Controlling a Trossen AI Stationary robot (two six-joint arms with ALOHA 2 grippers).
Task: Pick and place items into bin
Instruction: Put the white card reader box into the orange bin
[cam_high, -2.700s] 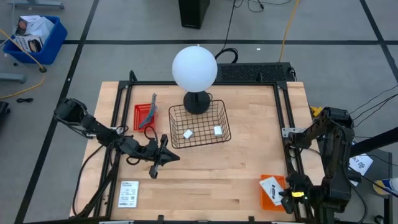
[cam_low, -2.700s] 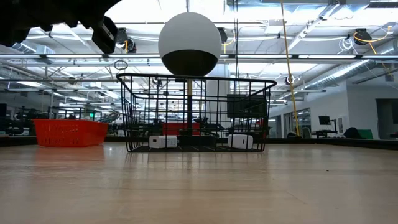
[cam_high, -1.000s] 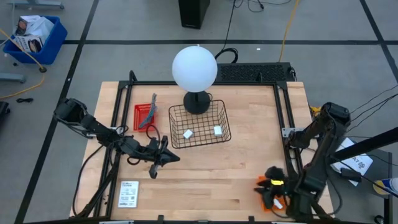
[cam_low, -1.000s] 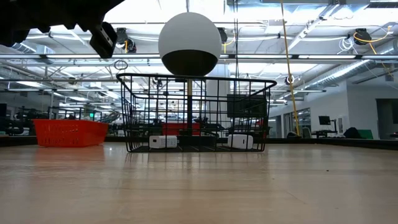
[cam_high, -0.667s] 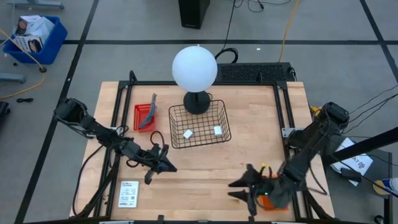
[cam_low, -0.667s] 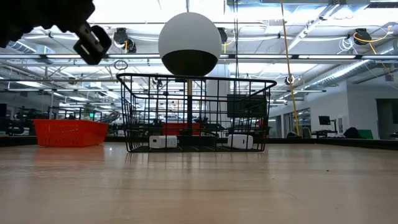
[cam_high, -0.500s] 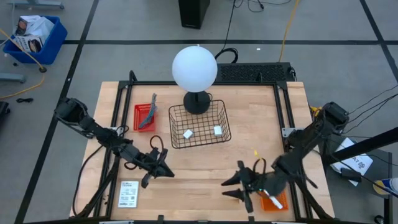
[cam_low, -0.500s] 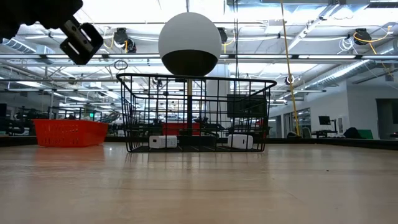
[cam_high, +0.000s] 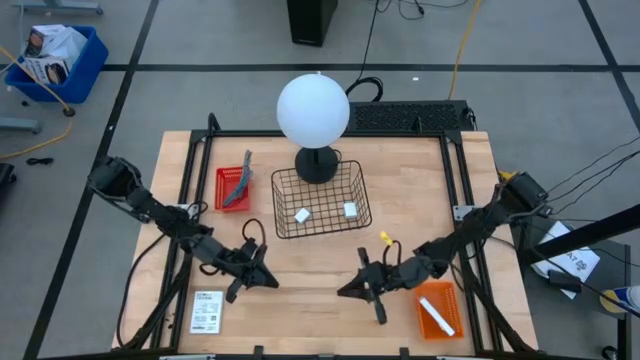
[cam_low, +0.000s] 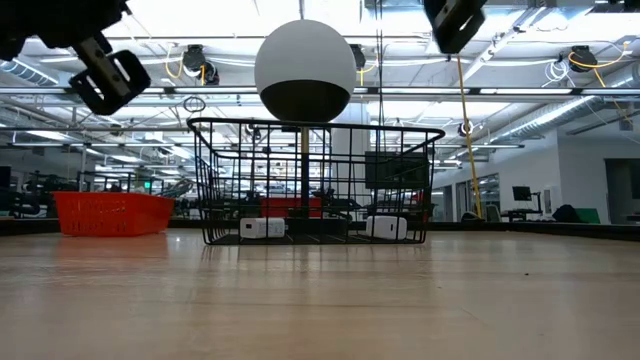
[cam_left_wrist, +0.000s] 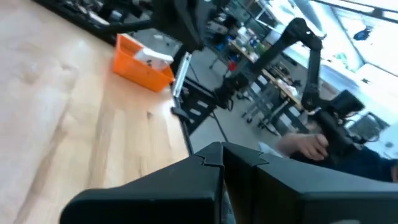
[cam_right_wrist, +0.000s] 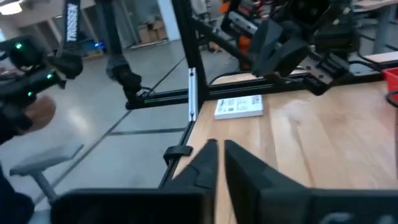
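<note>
Over the wooden table (cam_high: 400, 180), with the lamp edge as twelve o'clock: we are seeing both arms reaching inward above the front half, their tips facing each other but apart.
Left gripper (cam_high: 265, 278): we are finding it hanging at about seven o'clock from the table's centre, with its fingers clenched together on nothing.
Right gripper (cam_high: 348, 290): we are finding it hovering at about five o'clock from the centre, with its fingers drawn to a thin slit and nothing between them.
Wire basket (cam_high: 283, 228): we are seeing it standing just past centre toward twelve, touching the foot of the white globe lamp (cam_high: 313, 108).
White blocks: we are counting two lying inside the basket, one (cam_high: 302, 215) at its seven o'clock and one (cam_high: 350, 210) at its three.
Printed cards: we are spotting one (cam_high: 207, 311) lying flat at the table's eight o'clock corner and another (cam_high: 437, 310) lying in the orange tray (cam_high: 428, 322) at four o'clock.
Grey tool (cam_high: 241, 178): we are seeing it leaning in the red tray (cam_high: 224, 195) at the basket's nine o'clock.
</note>
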